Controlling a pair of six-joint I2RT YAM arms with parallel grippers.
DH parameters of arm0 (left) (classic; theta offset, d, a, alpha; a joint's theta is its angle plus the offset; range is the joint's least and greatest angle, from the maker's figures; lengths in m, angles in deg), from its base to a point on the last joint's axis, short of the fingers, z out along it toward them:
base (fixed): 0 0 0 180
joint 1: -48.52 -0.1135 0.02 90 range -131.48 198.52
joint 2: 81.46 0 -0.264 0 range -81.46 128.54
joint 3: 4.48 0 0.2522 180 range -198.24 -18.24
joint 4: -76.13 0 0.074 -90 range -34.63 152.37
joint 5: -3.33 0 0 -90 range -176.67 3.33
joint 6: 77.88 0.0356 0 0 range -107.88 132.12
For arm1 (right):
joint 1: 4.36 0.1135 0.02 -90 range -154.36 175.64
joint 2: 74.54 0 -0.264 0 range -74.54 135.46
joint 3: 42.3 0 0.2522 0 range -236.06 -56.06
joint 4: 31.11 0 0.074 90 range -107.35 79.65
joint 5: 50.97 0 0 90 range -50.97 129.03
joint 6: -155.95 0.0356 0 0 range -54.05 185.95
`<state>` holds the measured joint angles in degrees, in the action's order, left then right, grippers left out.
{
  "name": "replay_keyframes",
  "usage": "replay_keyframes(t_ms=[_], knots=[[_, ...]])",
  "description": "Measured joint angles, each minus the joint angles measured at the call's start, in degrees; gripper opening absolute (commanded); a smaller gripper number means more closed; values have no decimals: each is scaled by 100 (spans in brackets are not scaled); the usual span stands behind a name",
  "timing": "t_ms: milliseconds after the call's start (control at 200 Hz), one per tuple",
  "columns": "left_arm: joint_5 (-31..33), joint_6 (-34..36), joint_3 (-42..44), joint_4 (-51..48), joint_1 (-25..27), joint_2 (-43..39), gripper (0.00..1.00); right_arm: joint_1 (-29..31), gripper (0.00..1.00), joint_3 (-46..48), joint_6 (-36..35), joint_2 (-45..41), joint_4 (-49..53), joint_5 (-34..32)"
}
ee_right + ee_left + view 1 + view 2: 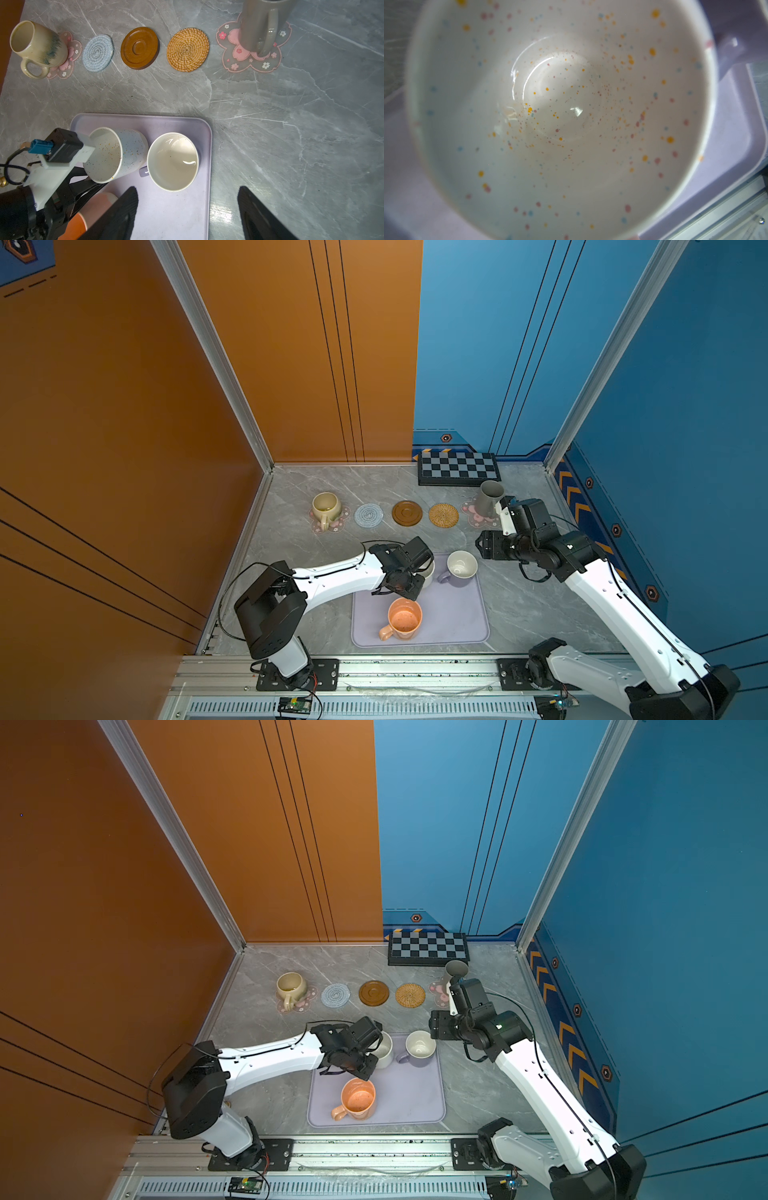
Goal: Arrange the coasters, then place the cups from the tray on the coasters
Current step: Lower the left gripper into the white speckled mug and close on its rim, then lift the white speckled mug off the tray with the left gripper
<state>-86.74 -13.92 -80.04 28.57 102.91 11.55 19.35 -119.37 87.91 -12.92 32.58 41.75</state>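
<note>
Tray (457, 614) at 6 o'clock on the counter (540, 593). On it: orange-peach mug (404, 619) at 6; speckled white mug (124, 151) at 12, rim pinched by the left fingers (87, 187); lavender mug (461, 568) at 1. Right fingers (126, 207) spread wide, empty, over the tray's 2 o'clock corner. Beyond, the coaster row, 9 to 3: left pink flower (338, 519) under the beige mug (326, 506), crocheted round (368, 515), wooden disc (407, 513), rattan (443, 514), right pink flower (469, 508) under the grey mug (489, 499).

My left gripper (372, 1061) is on the white cup (385, 1051) at the middle of the tray's (415, 1102) far edge, lavender cup (419, 1048) to its right, orange cup (358, 1099) nearer. Farther off, beige cup (291, 986) and grey cup (456, 969) each sit on a pink coaster (309, 995), three bare coasters (373, 993) between.
</note>
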Motion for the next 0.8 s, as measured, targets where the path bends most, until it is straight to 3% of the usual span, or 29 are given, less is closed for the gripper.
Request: replay_keyframes(t_ms=[801], knots=[[74, -15, 57, 66, 4, -37, 0, 72, 78, -72, 42, 195, -66, 2]])
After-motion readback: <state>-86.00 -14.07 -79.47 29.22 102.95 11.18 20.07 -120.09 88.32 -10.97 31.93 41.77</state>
